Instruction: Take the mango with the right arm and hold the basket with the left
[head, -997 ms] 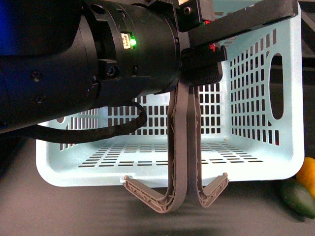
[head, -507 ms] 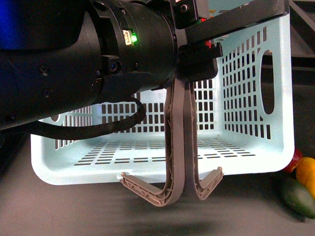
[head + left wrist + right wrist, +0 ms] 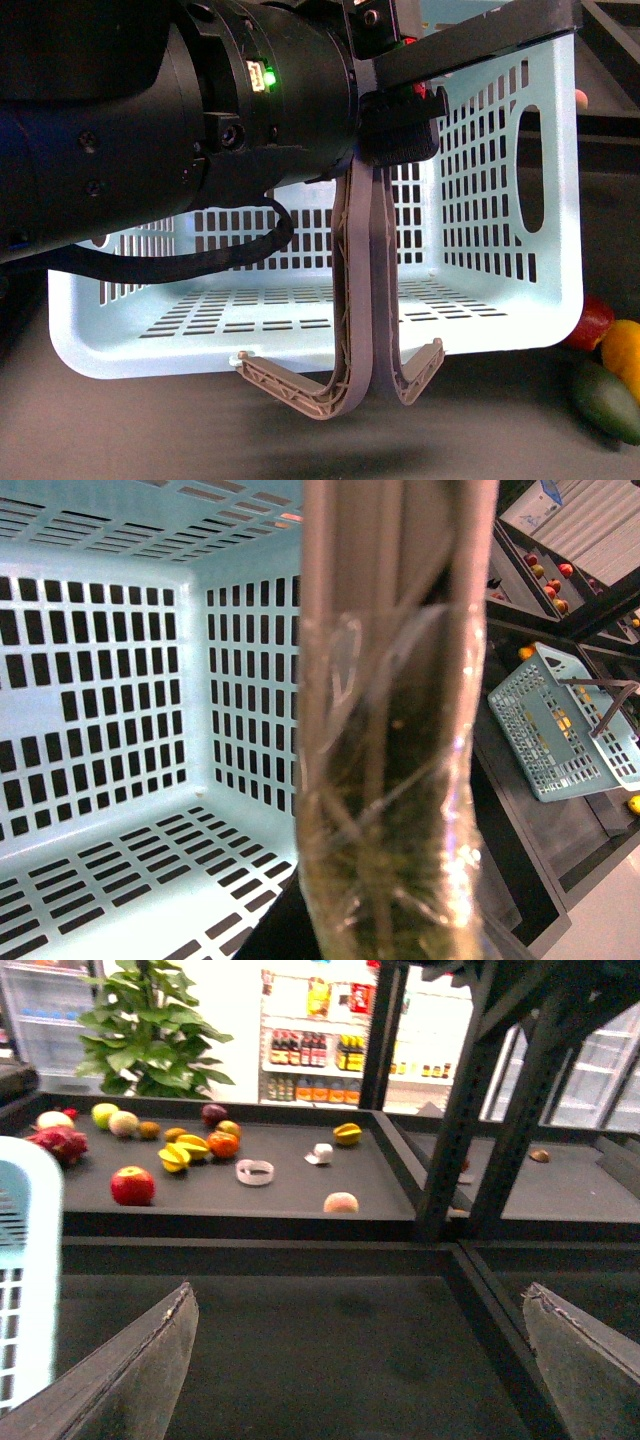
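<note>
At front cam: L gripper point(image 3: 400, 135) clamped on brown handles point(image 3: 362, 290) of basket point(image 3: 505, 335); mango point(image 3: 625, 352) near its right corner, by green fruit point(image 3: 606, 402).
L wrist: handles fill view, basket behind.
R wrist: R gripper point(image 3: 357, 1300) fingers wide apart, empty.

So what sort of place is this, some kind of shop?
Most likely a grocery shop, or a mock-up of one: shelves of bottles stand at the back, loose fruit lies on dark display tables, and a pale blue shopping basket hangs by its handles.
</note>
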{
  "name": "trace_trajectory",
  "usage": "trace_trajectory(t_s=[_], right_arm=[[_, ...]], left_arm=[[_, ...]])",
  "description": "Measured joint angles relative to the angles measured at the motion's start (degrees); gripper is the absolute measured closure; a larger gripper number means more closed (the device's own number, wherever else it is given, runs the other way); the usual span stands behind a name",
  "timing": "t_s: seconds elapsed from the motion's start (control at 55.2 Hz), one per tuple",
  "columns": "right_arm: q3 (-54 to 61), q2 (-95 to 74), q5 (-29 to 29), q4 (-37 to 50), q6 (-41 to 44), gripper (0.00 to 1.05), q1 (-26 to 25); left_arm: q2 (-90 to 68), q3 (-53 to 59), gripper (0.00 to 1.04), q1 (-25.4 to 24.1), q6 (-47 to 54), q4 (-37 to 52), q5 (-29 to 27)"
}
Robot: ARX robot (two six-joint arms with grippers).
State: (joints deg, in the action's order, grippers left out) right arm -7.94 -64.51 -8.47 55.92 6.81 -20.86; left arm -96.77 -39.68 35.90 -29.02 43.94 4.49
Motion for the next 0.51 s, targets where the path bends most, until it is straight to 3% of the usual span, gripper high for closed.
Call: trace_trajectory(t_s=[0.217, 0.507], right_arm=[[-7.1, -24.68, 0.0, 4.22, 0.94, 0.08, -1.07], [-16.61, -46.36, 0.09, 0.24, -0.68, 0.08, -0.87]], left_arm=[[0.0, 0.0, 0.99, 0.0, 0.02, 0.0, 0.02], [0.0, 0.0, 0.99, 0.04, 0.04, 0.0, 0.04]])
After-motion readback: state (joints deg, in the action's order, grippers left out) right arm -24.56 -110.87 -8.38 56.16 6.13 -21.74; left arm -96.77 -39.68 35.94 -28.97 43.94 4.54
